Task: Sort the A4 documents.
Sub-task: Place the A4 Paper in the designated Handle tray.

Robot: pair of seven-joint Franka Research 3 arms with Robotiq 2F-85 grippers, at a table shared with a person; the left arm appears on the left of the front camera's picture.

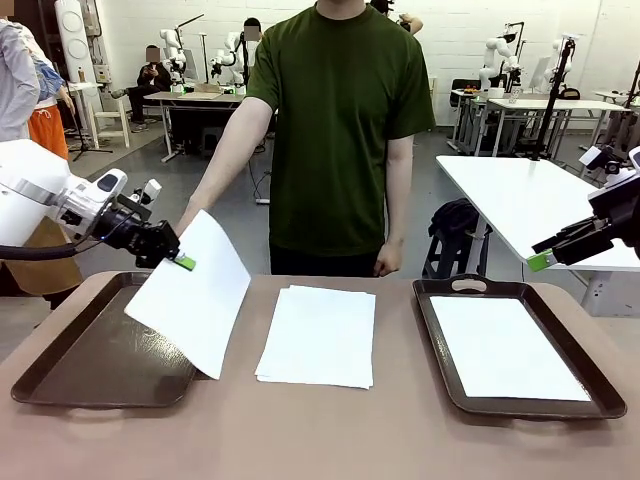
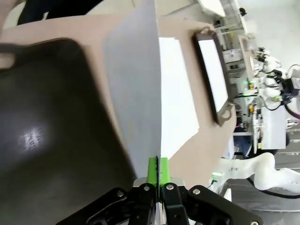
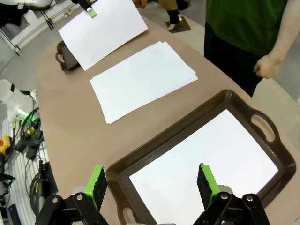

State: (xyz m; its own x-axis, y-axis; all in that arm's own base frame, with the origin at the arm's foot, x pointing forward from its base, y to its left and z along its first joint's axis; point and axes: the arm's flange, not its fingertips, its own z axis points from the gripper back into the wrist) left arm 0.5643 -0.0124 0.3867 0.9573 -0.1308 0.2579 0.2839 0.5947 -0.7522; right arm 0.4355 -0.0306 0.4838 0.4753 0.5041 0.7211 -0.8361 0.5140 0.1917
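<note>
The left gripper [image 1: 180, 262] clamped an A4 sheet [image 1: 195, 295], tilted over the left tray [image 1: 90, 365] at nine o'clock. The paper stack [image 1: 318, 335] lay centre. The right gripper [image 3: 151, 171] gaped above the right tray [image 1: 440, 345] at three o'clock.

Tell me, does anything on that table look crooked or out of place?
Nothing is spilled or torn. The middle stack of A4 documents is slightly fanned, its edges not squared. One sheet hangs tilted above the left tray, pinched by the left gripper; that looks like carrying, not a mishap.
</note>
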